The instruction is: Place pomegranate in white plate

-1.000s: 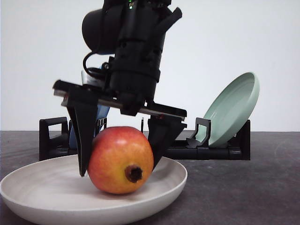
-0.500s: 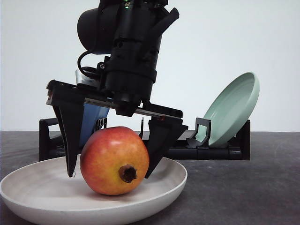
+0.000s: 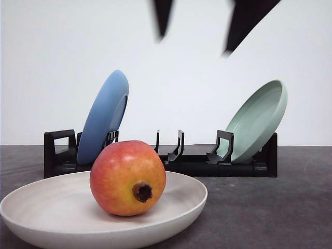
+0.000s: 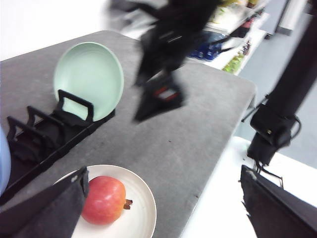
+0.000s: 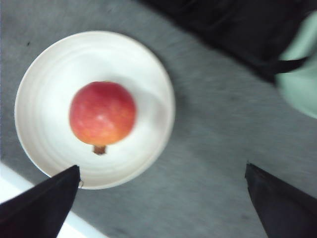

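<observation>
On white plate (image 3: 31,212): pomegranate (image 3: 128,178) | behind: rack (image 3: 207,165), blue plate (image 3: 104,116), green plate (image 3: 257,120) | right claw (image 3: 199,23) spread wide, above

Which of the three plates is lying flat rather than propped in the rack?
The white plate, flat on the table with the pomegranate in it. The blue plate and pale green plate both stand tilted in the black rack.

My black left gripper (image 4: 163,198) fingers spread wide. Round red-orange pomegranate (image 4: 102,199) sits in shallow off-white plate (image 4: 143,208). Pale green plate (image 4: 88,79) leans in black slotted rack (image 4: 44,139). Other black gripper (image 4: 161,94) blurred above grey table (image 4: 198,124).
</observation>
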Controlling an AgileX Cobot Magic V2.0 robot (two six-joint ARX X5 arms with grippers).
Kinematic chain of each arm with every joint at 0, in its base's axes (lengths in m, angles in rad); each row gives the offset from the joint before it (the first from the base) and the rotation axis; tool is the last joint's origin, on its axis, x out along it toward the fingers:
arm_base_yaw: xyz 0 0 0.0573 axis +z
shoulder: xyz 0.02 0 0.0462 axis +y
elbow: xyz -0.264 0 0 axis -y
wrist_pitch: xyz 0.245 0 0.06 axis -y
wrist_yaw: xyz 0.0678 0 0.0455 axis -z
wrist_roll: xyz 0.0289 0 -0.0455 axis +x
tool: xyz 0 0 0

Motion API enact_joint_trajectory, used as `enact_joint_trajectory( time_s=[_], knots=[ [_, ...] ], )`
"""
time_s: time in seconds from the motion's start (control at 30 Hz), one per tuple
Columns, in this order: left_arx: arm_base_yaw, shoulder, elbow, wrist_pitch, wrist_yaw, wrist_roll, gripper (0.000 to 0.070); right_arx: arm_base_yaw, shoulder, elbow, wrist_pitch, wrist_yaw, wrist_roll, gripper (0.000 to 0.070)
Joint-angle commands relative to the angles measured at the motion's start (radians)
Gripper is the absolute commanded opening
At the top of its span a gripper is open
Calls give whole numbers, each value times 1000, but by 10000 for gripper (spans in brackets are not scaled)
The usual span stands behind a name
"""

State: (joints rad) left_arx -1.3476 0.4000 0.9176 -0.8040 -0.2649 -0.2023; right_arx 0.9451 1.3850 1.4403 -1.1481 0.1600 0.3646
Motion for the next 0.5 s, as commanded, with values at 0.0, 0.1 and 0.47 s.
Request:
enact_joint_trajectory(
  time_s=[0.0,0.1,0.47],
  knots=[
    [-13,5,11,12,-15,-53,593,18,-93,-43,-5,29,-9,700],
    [-13,5,11,16,-48,-86,593,21,-282,-169,18,53,-9,700],
    [-13,5,11,11,-105,-116,592,21,-906,-585,250,-39,-50,700]
  ],
)
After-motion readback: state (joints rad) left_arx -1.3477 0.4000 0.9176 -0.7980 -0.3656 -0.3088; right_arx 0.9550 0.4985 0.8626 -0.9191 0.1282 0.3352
